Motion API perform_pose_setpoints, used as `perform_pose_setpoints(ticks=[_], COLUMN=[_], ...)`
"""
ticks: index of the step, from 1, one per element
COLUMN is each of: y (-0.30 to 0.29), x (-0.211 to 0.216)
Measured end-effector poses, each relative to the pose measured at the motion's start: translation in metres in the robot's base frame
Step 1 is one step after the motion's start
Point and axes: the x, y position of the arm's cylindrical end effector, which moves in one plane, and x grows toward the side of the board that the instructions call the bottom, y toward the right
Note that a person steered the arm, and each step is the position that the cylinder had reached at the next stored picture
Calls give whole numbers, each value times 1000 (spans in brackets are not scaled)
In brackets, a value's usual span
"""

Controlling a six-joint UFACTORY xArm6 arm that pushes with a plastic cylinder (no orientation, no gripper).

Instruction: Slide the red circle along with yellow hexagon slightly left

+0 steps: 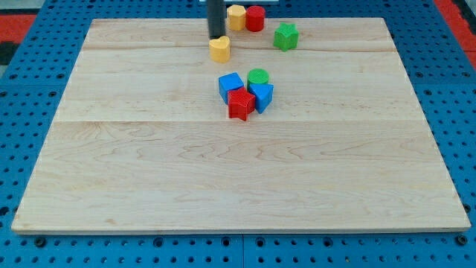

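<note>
The red circle [255, 18] stands at the view's top edge of the wooden board, touching the yellow hexagon [236, 16] on its left. My tip [216, 36] is down at the left of the hexagon, a small gap away, and just above a yellow heart block [219, 49], which it seems to touch.
A green star block [285, 36] lies right of the red circle. A cluster sits mid-board: blue cube [230, 85], green circle [258, 76], blue triangle [262, 96], red star [240, 104]. The board [149, 171] is ringed by blue pegboard.
</note>
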Motion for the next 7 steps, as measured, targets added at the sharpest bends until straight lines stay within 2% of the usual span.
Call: perform_pose_setpoints(ticks=[3, 4, 6, 7], y=[108, 122, 98, 44], x=[-8, -38, -46, -46])
